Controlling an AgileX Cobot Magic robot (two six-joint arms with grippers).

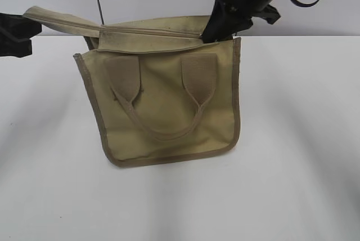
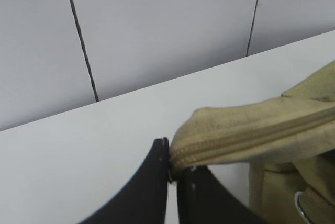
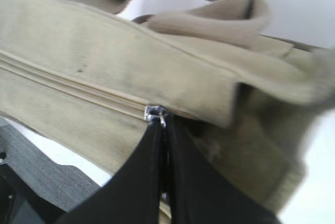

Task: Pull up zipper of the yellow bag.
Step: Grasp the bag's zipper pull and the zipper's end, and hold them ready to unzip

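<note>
Yellow bag (image 1: 169, 106) upright on white table (image 1: 292, 156), handles facing camera. Left gripper (image 2: 170, 174) at 9 o'clock of bag, jaws clamped on end of top panel, stretching it outward. Right gripper (image 3: 162, 130) at bag's 1 o'clock corner, jaws together on small metal pull (image 3: 155, 112) of zipper (image 3: 68, 85). Step in hand, by judgement: pull gripped, zip run apparently finished at that corner or nearly so. Next: check closure, keep panel taut, then release both.

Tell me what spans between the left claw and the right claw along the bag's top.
Only the closed zipper on the yellow bag's top panel, seen in the exterior view. The left claw pinches the panel's end; the right claw pinches the pull.
</note>
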